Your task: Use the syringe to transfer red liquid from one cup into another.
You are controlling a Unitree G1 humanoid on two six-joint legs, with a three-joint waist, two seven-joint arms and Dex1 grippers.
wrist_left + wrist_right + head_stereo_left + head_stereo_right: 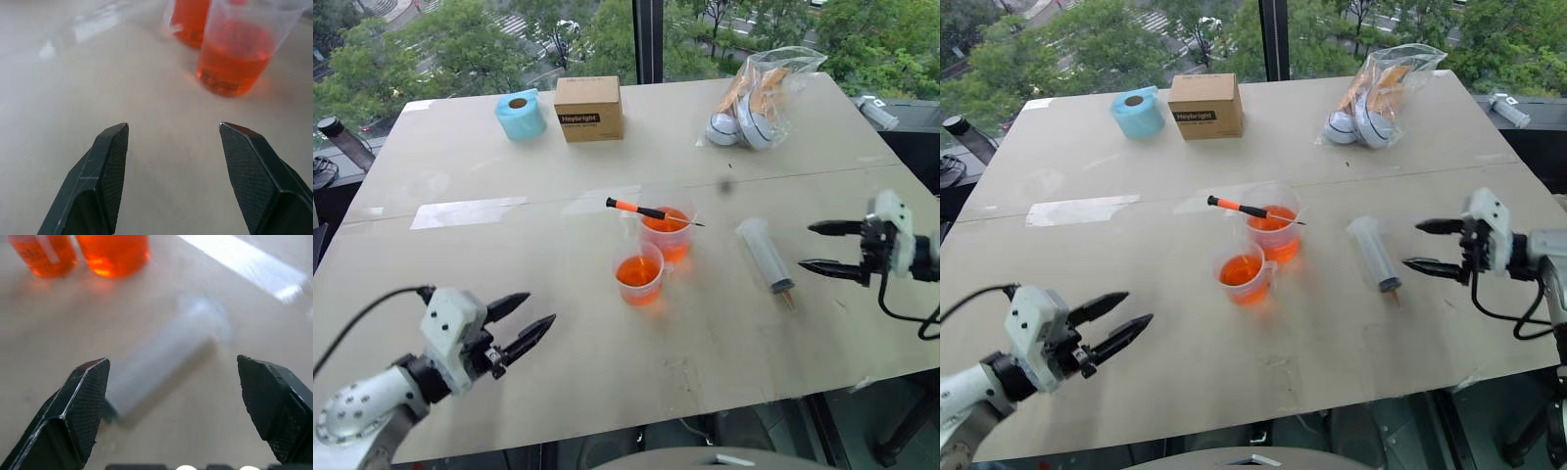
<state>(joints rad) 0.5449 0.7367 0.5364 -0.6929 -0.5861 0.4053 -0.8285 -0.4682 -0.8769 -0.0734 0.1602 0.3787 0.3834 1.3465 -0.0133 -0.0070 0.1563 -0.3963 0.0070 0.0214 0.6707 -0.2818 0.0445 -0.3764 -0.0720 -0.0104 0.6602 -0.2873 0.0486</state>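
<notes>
the large clear plastic syringe [766, 255] lies on the beige desk [607, 323], near the right gripper [822, 247], which is released. the left gripper [530, 319] is released too, apart from the two clear plastic cups [651, 257] of orange-red liquid [637, 271].

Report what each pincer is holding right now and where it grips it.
Nothing is held. The left pincer and right pincer are both open and empty; the large clear plastic syringe lies untouched on the table.
</notes>
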